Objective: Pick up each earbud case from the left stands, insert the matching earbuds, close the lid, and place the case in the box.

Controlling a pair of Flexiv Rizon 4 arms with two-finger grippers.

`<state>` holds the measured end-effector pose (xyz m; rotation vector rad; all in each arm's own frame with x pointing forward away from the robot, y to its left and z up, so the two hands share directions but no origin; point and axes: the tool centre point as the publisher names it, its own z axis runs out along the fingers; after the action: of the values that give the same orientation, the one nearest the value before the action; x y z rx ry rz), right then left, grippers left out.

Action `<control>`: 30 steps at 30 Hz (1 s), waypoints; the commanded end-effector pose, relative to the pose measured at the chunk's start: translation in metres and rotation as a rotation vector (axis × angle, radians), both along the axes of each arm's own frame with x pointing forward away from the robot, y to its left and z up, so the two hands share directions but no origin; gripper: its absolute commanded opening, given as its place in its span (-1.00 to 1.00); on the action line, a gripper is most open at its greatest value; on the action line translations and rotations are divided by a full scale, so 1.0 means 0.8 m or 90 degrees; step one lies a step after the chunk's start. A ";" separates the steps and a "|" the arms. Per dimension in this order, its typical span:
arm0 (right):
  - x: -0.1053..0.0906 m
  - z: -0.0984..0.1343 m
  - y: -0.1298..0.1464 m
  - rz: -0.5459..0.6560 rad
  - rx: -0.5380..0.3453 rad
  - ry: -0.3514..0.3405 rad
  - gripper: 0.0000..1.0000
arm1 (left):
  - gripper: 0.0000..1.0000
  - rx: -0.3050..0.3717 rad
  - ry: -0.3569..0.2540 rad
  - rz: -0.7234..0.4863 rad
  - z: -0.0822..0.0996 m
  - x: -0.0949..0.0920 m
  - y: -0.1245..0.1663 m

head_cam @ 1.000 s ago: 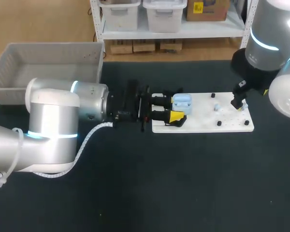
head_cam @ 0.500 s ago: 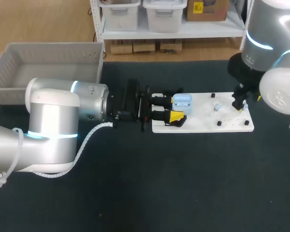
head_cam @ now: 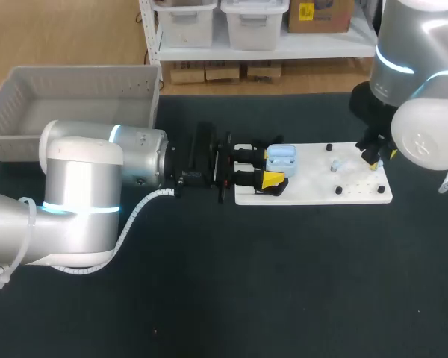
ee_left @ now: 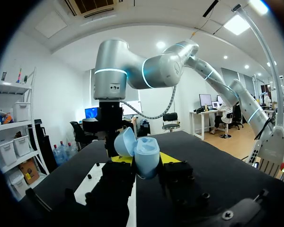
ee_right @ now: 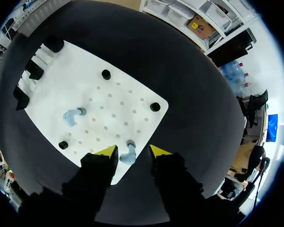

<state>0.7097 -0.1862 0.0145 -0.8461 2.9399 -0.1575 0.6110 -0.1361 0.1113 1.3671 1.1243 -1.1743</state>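
At the left end of the white board [head_cam: 313,192], the left claw [ee_left: 143,163] is clamped on the open earbud case [ee_left: 146,155]. The lid [ee_left: 124,142] is tilted back, and the case is held well above the tabletop [head_cam: 284,283]. Over the board's right end, the right claw [ee_right: 133,151] stands part open, straddling one earbud [ee_right: 128,156]. A second earbud [ee_right: 72,116] lies apart on the board. The earbud is judged light, rigid and smooth, so it is prone to slip. Grip across its body with low force. The box [head_cam: 82,89] stands at the tabletop's far left.
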 end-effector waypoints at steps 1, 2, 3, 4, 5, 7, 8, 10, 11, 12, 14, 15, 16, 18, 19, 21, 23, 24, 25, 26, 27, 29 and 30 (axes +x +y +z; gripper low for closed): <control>-0.003 -0.001 -0.003 -0.002 0.001 -0.005 -0.22 | -1.00 -0.002 -0.002 0.004 -0.001 -0.002 0.000; -0.004 0.000 -0.003 -0.003 0.001 -0.005 -0.22 | -1.00 -0.002 -0.002 0.004 -0.001 -0.002 0.000; -0.004 0.000 -0.003 -0.003 0.002 -0.005 -0.22 | -1.00 -0.002 -0.002 0.004 -0.001 -0.002 0.000; -0.005 0.000 -0.003 -0.002 0.002 -0.005 -0.22 | -1.00 -0.002 -0.002 0.004 -0.001 -0.002 0.000; -0.006 0.000 -0.003 -0.002 0.002 -0.005 -0.22 | -1.00 -0.002 -0.002 0.004 -0.001 -0.002 0.000; -0.007 -0.001 -0.002 -0.001 0.003 -0.004 -0.22 | -1.00 -0.002 -0.002 0.004 -0.001 -0.002 0.000; -0.008 -0.001 -0.001 0.000 0.002 -0.004 -0.24 | -1.00 -0.002 -0.002 0.004 -0.001 -0.002 0.000; -0.008 -0.002 -0.001 0.002 0.002 -0.003 -0.25 | -1.00 -0.002 -0.002 0.004 -0.001 -0.002 0.000; -0.008 -0.002 0.000 0.003 0.001 -0.003 -0.25 | -1.00 -0.002 -0.002 0.004 -0.001 -0.002 0.000; -0.008 -0.002 0.000 0.003 0.001 -0.003 -0.25 | -1.00 -0.002 -0.002 0.004 -0.001 -0.002 0.000; -0.008 -0.002 0.000 0.003 0.002 -0.002 -0.25 | -1.00 -0.002 -0.002 0.004 -0.001 -0.002 0.000; -0.008 -0.002 0.000 0.004 0.001 -0.002 -0.25 | -1.00 -0.002 -0.002 0.004 -0.001 -0.002 0.000; -0.008 -0.002 0.000 0.004 0.002 -0.002 -0.25 | -1.00 -0.002 -0.002 0.004 -0.001 -0.002 0.000; -0.008 -0.002 0.001 0.005 0.001 -0.002 -0.28 | -1.00 -0.002 -0.002 0.004 -0.001 -0.002 0.000; -0.008 -0.002 0.001 0.005 0.001 -0.002 -0.29 | -1.00 -0.002 -0.002 0.004 -0.001 -0.002 0.000; -0.008 -0.003 0.001 0.004 0.000 -0.001 -0.33 | -1.00 -0.002 -0.002 0.004 -0.001 -0.002 0.000; -0.008 -0.004 0.001 0.004 0.000 0.000 -0.34 | -1.00 -0.002 -0.002 0.004 -0.001 -0.002 0.000; -0.008 -0.004 0.001 0.004 -0.001 0.001 -0.33 | -1.00 -0.002 -0.002 0.004 -0.001 -0.002 0.000; -0.008 -0.004 0.001 0.004 -0.001 0.001 -0.34 | -1.00 -0.002 -0.002 0.004 -0.001 -0.002 0.000; -0.008 -0.004 0.001 0.004 -0.002 0.001 -0.35 | -1.00 -0.002 -0.002 0.004 -0.001 -0.002 0.000; -0.009 -0.004 0.001 0.004 -0.002 0.001 -0.36 | -1.00 -0.002 -0.002 0.004 -0.001 -0.002 0.000; -0.009 -0.005 0.001 0.005 -0.002 0.001 -0.40 | -1.00 -0.002 -0.002 0.004 -0.001 -0.002 0.000; -0.009 -0.005 0.001 0.005 -0.002 0.002 -0.42 | -1.00 -0.002 -0.002 0.004 -0.001 -0.002 0.000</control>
<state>0.7032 -0.1857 0.0112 -0.8609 2.9415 -0.1587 0.6110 -0.1361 0.1113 1.3671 1.1243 -1.1743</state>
